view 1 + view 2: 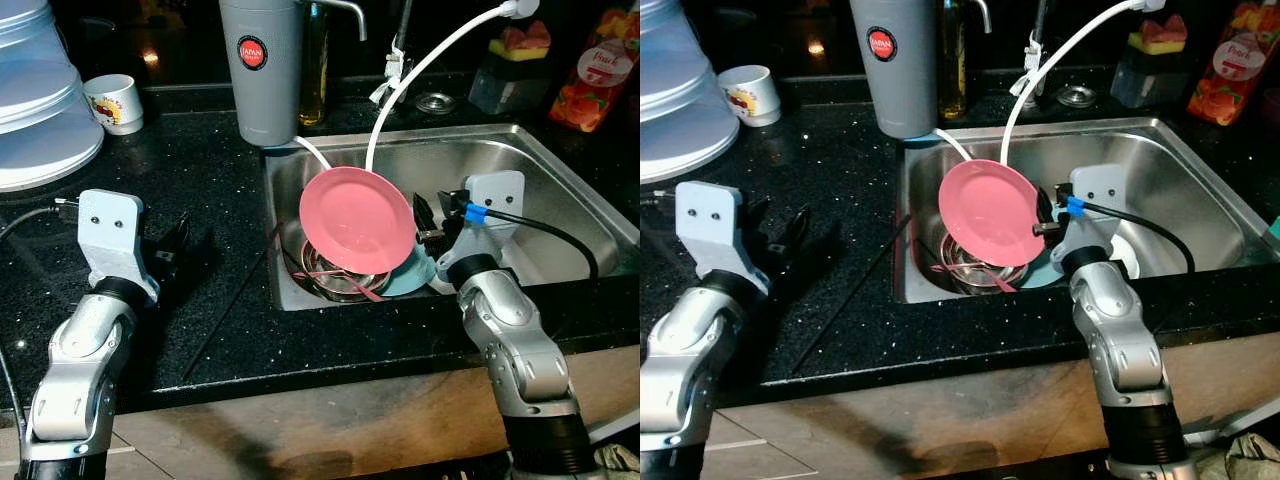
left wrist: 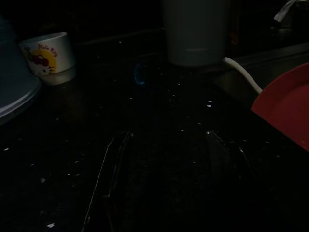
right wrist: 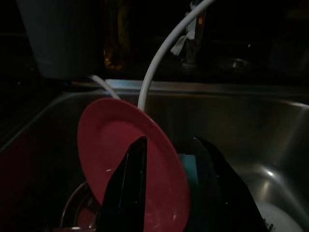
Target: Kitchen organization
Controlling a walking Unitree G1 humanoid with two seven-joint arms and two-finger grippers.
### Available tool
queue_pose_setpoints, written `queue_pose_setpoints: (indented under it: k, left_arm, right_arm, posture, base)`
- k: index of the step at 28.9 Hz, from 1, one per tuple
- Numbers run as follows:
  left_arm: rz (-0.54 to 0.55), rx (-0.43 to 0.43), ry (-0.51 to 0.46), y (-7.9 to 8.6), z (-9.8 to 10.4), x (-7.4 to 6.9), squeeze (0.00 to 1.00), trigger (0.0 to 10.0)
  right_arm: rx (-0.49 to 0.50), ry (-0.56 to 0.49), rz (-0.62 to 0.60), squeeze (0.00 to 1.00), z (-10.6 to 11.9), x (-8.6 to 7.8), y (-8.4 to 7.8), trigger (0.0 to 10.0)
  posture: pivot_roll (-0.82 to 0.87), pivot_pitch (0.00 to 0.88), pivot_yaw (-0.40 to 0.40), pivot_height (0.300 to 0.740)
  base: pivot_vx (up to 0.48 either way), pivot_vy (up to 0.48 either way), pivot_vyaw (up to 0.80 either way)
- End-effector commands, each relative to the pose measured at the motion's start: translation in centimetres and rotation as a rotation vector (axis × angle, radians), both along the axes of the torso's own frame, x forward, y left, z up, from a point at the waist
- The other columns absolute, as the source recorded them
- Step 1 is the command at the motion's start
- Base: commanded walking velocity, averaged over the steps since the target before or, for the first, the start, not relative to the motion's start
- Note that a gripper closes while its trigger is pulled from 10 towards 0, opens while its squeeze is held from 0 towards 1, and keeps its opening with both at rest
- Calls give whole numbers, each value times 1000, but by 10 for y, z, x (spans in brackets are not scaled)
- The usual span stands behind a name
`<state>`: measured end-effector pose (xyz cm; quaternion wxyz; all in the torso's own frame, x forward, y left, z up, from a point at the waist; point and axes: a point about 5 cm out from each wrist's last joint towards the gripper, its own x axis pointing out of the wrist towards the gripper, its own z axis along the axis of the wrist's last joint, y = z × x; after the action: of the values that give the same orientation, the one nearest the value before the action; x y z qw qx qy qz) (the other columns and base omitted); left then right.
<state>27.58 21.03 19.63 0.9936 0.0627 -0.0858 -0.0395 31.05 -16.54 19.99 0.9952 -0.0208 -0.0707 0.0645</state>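
Note:
A pink plate [image 1: 355,218] rests tilted on the dishes in the left part of the steel sink [image 1: 540,160]. My right gripper [image 1: 428,225] is open beside its right rim; in the right wrist view one finger [image 3: 128,188] lies across the plate's face and the other sits to the right of it. Beneath the plate, in the sink, lie a metal bowl [image 1: 335,280] and a teal plate [image 1: 415,275]. My left gripper [image 1: 178,238] hovers low over the black counter [image 1: 200,170] left of the sink, open, with nothing between its fingers.
A white hose [image 1: 420,70] curves down into the sink behind the plate. A grey canister [image 1: 262,70] stands at the sink's back left corner. A cartoon mug [image 1: 115,103] and a stack of pale lids [image 1: 35,100] sit far left. A sponge holder [image 1: 515,60] and a peach bottle [image 1: 595,75] stand at back right.

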Motion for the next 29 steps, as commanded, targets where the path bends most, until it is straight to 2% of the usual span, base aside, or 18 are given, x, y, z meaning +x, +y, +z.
queue_pose_setpoints:
  k: [1,14,23,29]
  left_arm:
    - [-3,-4,9,-2,-1,-3,0,10000]
    - [-4,21,-7,0,11,-2,0,10000]
    - [-36,72,6,5,22,-2,0,10000]
    - [-38,68,16,6,21,1,0,10000]
  right_arm:
    - [20,7,18,0,1,-1,2,10000]
    - [86,14,21,0,2,0,6,10000]
    - [151,10,-19,0,-2,-3,5,10000]
    - [130,-11,-44,0,2,-7,1,10000]
  posture:
    - [7,73,-5,740]
    - [47,122,3,740]
    - [123,153,71,740]
    - [91,154,80,740]
  base:
    - [0,0,0]
    - [0,0,0]
    - [0,0,0]
    - [0,0,0]
